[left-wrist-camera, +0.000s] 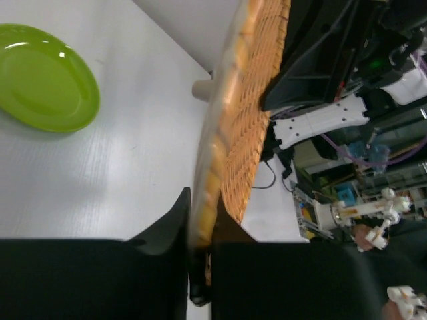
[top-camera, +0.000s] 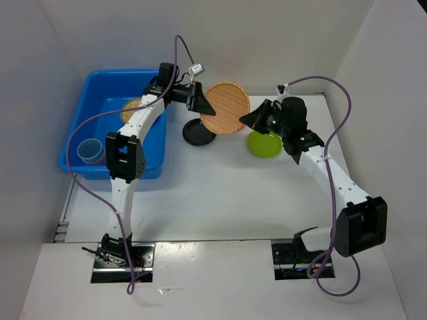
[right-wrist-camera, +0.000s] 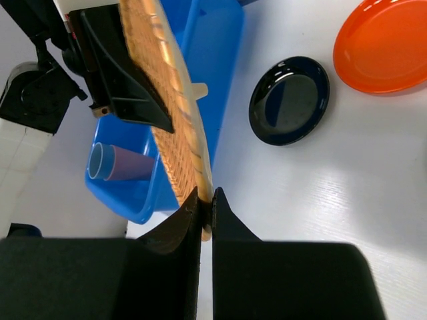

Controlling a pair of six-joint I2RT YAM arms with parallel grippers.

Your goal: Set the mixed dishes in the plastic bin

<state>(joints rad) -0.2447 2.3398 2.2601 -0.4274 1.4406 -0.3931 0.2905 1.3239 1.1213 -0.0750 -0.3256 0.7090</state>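
The blue bin (top-camera: 75, 127) sits at the far left of the white surface (top-camera: 220, 207), its long side running away from the arm bases. Inside it, a cup (top-camera: 89, 150) lies at the near end and a second woven plate (top-camera: 131, 107) lies flat at the far end.

Just right of the bin, the left tool (top-camera: 205, 107) is clamped on the left rim of the woven plate (top-camera: 225, 108). This plate is round, tan and basket-textured with a paler rim. It is held off the surface between the two arms, tilted so its woven face shows in the top view. Both wrist views see it almost edge-on. Being round it has no long axis; the line between the two grips runs left to right.

A black plate (top-camera: 198, 133) lies flat below its near left edge. The right tool (top-camera: 250, 119) is pinched on the plate's right rim. A lime green plate (top-camera: 265, 143) lies flat beside that tool. An orange plate (right-wrist-camera: 383, 43) shows clearly only in the right wrist view, near the black one.

The near half of the surface is bare, and white walls close in the left, back and right sides.
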